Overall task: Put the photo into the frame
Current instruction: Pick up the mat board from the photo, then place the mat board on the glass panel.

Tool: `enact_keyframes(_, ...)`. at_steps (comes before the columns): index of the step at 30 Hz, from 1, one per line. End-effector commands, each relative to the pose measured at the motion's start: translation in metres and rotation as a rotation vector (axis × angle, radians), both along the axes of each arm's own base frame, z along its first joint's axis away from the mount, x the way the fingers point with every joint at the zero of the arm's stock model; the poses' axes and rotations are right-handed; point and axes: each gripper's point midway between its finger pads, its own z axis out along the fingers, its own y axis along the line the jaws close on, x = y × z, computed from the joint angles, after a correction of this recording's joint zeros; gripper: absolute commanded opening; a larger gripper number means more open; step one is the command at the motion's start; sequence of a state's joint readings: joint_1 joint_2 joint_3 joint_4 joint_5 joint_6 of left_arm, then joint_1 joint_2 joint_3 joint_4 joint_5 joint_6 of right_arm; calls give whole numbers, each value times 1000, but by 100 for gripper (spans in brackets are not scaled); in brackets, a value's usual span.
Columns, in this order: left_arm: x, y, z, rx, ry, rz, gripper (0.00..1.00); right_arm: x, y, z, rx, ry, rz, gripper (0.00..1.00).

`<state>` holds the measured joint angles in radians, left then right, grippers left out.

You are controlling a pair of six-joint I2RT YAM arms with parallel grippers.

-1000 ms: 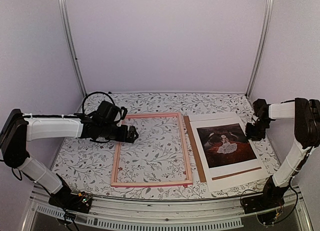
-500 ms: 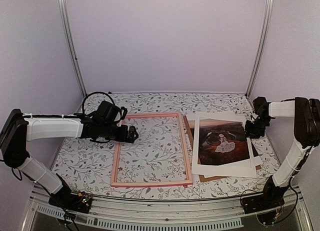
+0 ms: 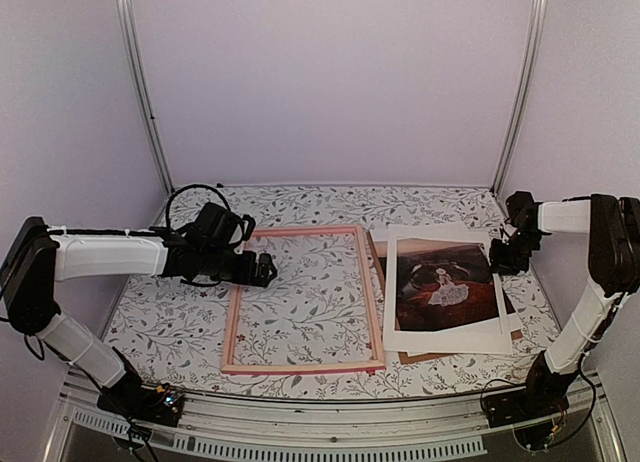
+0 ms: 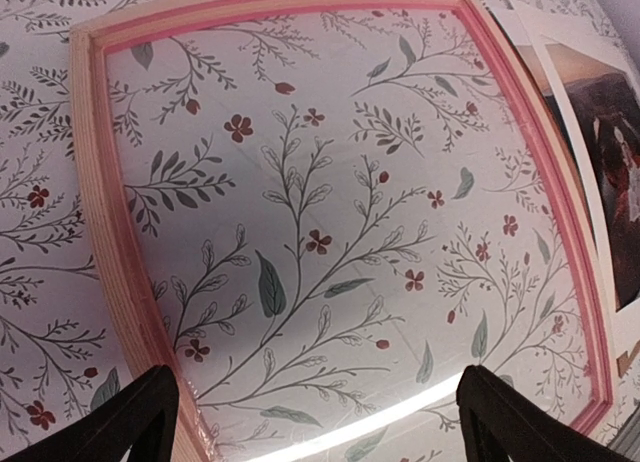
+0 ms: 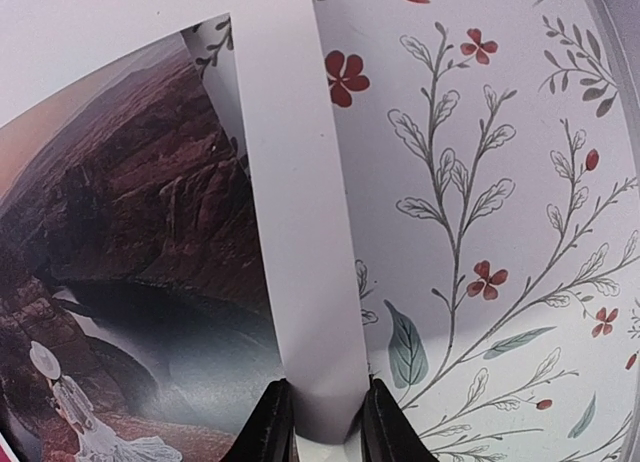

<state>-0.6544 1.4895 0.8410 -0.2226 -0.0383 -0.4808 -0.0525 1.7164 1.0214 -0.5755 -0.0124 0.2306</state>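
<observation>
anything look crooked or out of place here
Yes: the stack right of the frame is askew. The white mat lies skewed over the photo, not squared with the brown backing, whose corner pokes out beneath. The right pincer grips the mat's edge.

frame (image 3: 372, 302) interior open, mat (image 3: 445, 340) (white) over photo (image 3: 445, 282)

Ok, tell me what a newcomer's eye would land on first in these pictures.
The dark reddish photo with its pale figure, right of centre, showing through a white mat whose right strip the right gripper pinches. Next, the empty pink frame lying flat mid-table on the floral table, the left gripper open by its left rail.
</observation>
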Motion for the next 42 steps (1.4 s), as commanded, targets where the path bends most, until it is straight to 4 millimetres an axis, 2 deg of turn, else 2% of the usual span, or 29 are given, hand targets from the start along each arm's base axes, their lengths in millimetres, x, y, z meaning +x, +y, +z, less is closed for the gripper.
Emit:
enact_keyframes(1,1,-7,3,-2,-6,-9,100,10,1,23,-5,-48,17,23)
enact_keyframes(8,2,-10,6,-12,-9,-12,100,12,7,34,28,-72,34,21)
enact_keyframes(12,3,-16,13,-28,-24,-24,100,15,15,48,67,-105,49,21)
enact_keyframes(22,4,-35,32,-77,-65,-58,100,28,35,109,170,-221,111,20)
enact_keyframes(35,-1,-74,62,-233,-117,-124,100,32,79,203,375,-397,229,19)
enact_keyframes(39,-1,-81,69,-272,-128,-124,100,34,93,231,409,-442,262,18)
enact_keyframes(42,0,-81,73,-286,-137,-109,100,31,120,251,445,-465,324,18)
